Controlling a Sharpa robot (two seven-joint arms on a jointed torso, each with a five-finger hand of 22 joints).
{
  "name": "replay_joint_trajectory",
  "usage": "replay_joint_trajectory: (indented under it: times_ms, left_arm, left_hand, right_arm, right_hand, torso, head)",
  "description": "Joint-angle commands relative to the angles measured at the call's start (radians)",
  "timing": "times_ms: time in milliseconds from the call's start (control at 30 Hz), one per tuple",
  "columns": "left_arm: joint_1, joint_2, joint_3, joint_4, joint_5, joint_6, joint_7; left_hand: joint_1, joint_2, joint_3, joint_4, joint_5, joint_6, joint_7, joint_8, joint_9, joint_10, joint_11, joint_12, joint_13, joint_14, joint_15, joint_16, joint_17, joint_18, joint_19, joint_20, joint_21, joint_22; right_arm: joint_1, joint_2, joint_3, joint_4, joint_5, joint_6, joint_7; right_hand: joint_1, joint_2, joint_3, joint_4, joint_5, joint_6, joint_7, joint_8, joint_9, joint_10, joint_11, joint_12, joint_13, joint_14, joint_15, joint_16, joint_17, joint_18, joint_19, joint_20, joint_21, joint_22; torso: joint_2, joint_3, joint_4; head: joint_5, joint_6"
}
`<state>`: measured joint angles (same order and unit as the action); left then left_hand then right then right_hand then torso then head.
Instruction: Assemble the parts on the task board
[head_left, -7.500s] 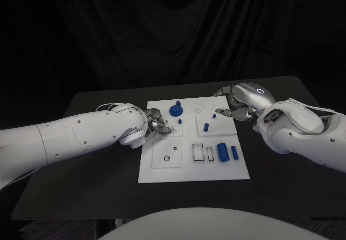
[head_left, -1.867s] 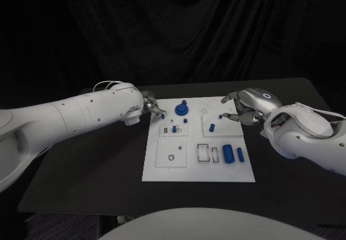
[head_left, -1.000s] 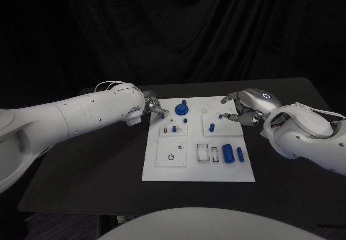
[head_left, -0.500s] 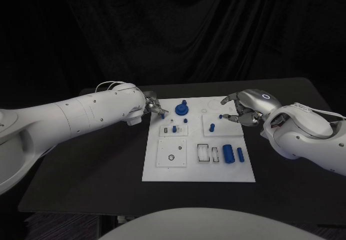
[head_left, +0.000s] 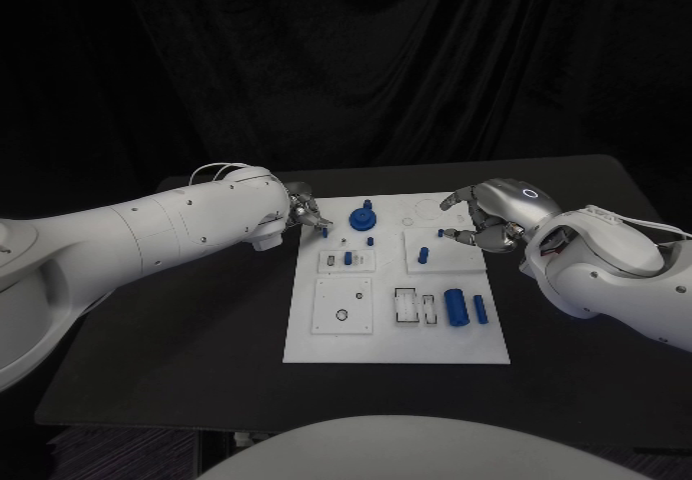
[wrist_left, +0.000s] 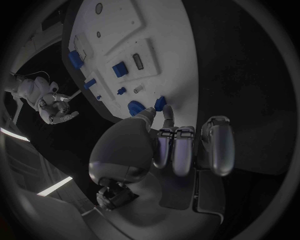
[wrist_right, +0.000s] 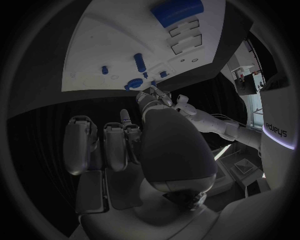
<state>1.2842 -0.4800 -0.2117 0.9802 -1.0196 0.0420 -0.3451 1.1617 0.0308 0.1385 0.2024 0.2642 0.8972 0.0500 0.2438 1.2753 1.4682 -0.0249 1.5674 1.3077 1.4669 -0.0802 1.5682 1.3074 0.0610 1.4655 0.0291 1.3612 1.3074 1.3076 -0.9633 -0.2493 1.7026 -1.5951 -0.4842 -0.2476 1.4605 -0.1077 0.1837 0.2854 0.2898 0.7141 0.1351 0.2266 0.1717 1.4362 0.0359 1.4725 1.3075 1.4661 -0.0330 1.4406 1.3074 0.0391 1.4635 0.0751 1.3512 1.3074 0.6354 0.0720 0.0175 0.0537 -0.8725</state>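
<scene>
The white task board (head_left: 397, 345) lies in the middle of the black table (head_left: 173, 380). At its far left corner the left hand (head_left: 307, 212) reaches for a small blue part (head_left: 326, 231) with its thumb and a fingertip; the left wrist view shows this piece (wrist_left: 160, 103) at the board's edge, with the other fingers (wrist_left: 215, 150) curled beside it and off the plate. Just beside it stands a larger blue knob-shaped part (head_left: 362, 216), upright on the board's far section. A small blue peg (head_left: 374, 241) sits just near it, and another short blue peg (head_left: 348, 258) stands in the small square panel nearer the robot. On the right-hand raised panel a blue peg (head_left: 423, 255) stands upright. The right hand (head_left: 486, 222) hovers at the board's far right edge with its fingers bent inward and close together; whether a tiny piece lies between its fingertips I cannot tell. Nearer the robot, a thick blue cylinder (head_left: 454, 306) and a slimmer blue rod (head_left: 479, 309) lie side by side, just beside two rectangular slots (head_left: 410, 305). A square panel with a small dark ring (head_left: 340, 315) lies on the board's near left part.
</scene>
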Motion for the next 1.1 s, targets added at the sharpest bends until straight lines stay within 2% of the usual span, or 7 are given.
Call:
replay_joint_trajectory:
  times_ms: [33, 1100]
  left_arm:
    - [-0.003, 0.003, 0.001, 0.001, 0.002, 0.010, 0.010]
    - [-0.007, -0.001, 0.001, 0.009, 0.002, 0.036, -0.015]
  left_hand:
    - [0.010, 0.003, 0.001, -0.004, 0.006, 0.007, 0.001, -0.005, -0.001, 0.103, 0.003, 0.003, 0.263, 0.104, 0.005, 0.003, 0.263, -0.006, 0.007, 0.007, -0.006, 0.172]
    - [0.000, 0.001, 0.003, -0.003, -0.001, 0.016, 0.001, -0.009, -0.003, 0.103, 0.003, 0.003, 0.263, 0.104, 0.005, 0.003, 0.263, -0.006, 0.009, 0.007, -0.004, 0.174]
  right_arm:
    - [-0.002, 0.001, 0.001, 0.002, 0.003, 0.007, -0.016]
    - [-0.002, 0.008, 0.001, -0.004, 0.007, 0.016, -0.019]
  right_hand:
    - [-0.006, 0.006, 0.004, 0.000, 0.005, 0.009, 0.001, 0.004, -0.002, -0.010, 0.003, -0.006, 0.086, 0.055, -0.002, -0.005, 0.027, 0.015, 0.015, -0.003, -0.005, 0.190]
    - [-0.004, 0.007, 0.005, -0.002, 0.007, 0.011, 0.001, 0.004, -0.003, -0.011, 0.004, -0.008, 0.084, 0.055, -0.001, -0.005, 0.026, 0.016, 0.014, -0.003, -0.008, 0.189]
  torso:
    - [0.000, 0.0004, 0.0007]
    - [-0.001, 0.0003, 0.0011]
  head:
    - [0.000, 0.000]
    - [0.000, 0.000]
